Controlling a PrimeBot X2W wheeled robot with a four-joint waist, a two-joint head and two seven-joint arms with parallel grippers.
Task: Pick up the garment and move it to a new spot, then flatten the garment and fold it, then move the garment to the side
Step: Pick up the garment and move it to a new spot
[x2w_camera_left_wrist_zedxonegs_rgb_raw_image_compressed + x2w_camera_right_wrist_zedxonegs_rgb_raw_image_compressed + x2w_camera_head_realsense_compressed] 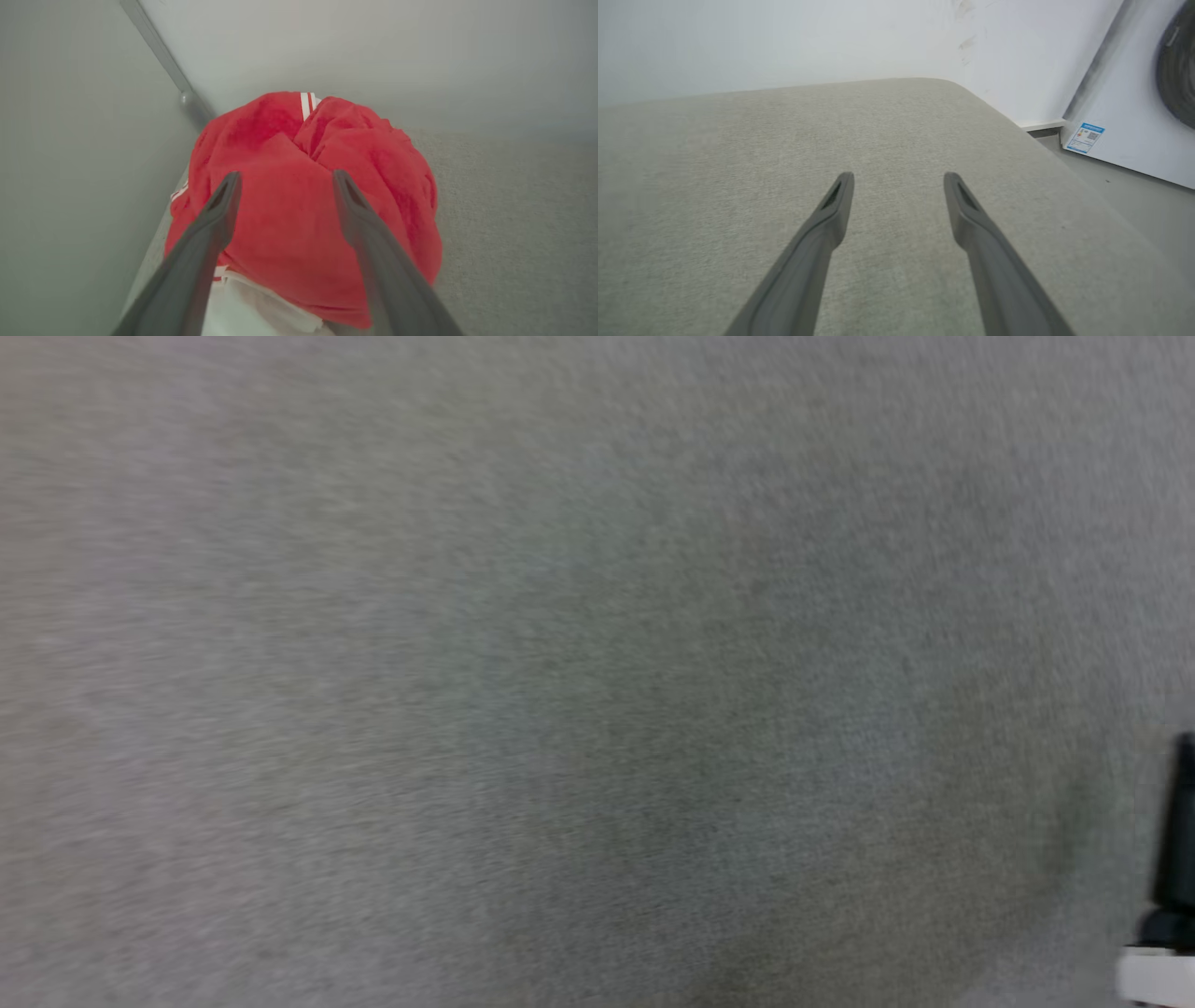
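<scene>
Subject item: the garment [299, 200] lies bunched in a rounded red heap at the edge of the grey-beige cushion [514, 233], in the corner where that cushion meets two pale walls. A strip of red-and-white striped trim [308, 103] shows on the far side of the heap. A white sleeve [252, 308] sticks out on the near side, flat against the cushion. I can read no lettering from this angle.

Left gripper [286, 179]: I see its two dark fingers spread wide over the heap, one tip to either side of the middle fold. It has hold of nothing. I cannot tell whether the tips touch the cloth.

Right gripper [899, 179]: its fingers are also spread fully apart and hold nothing, above a bare stretch of the cushion and short of its rounded far corner.

Surroundings: past that corner of the cushion, a white washing machine with a small blue label [1085, 137] stands by the wall [784, 37], on a grey floor [1134, 200].

The head view is blurred. It shows cushion fabric, with a dark object [1181, 821] at the lower right edge.
</scene>
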